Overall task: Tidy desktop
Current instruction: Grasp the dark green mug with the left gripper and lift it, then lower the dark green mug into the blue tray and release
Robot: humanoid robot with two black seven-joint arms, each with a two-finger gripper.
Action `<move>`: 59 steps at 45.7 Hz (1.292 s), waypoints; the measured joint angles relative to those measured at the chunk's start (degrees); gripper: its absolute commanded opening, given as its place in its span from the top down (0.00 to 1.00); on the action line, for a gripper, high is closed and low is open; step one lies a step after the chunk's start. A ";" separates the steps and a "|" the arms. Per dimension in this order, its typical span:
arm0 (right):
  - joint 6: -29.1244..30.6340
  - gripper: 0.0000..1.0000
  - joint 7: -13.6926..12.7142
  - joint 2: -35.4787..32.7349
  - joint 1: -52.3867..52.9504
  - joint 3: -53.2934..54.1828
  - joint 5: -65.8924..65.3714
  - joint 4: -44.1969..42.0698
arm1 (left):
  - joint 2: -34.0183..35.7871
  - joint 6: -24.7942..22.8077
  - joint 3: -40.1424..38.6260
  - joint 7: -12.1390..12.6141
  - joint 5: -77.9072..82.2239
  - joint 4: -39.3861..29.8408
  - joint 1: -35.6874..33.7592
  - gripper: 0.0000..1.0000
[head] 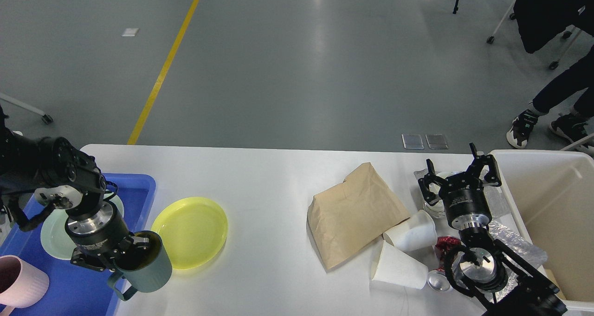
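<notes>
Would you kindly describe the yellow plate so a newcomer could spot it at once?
Start at the blue tray on the left end of the white desktop. Just right of it, directly on the tabletop, lies the yellow plate. Unlike the pale green plate inside the tray, it is bright and translucent.
</notes>
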 measured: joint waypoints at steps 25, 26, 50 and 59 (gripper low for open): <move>0.00 0.00 0.00 0.00 0.00 0.02 -0.02 -0.09 | 0.92 -9.24 9.93 -1.51 0.25 -24.14 -44.12 1.00; 0.00 0.00 0.00 0.00 0.00 0.02 -0.02 -0.09 | 0.89 -10.35 10.19 -1.61 0.25 -24.26 -45.26 1.00; 0.00 0.00 0.00 0.00 0.00 -0.01 0.00 -0.01 | 19.11 -2.06 10.62 -1.77 10.40 -11.41 -26.99 1.00; 0.00 0.00 0.00 -0.01 0.01 -0.01 0.01 0.04 | 27.59 1.23 0.74 -1.52 17.09 -2.11 -8.54 1.00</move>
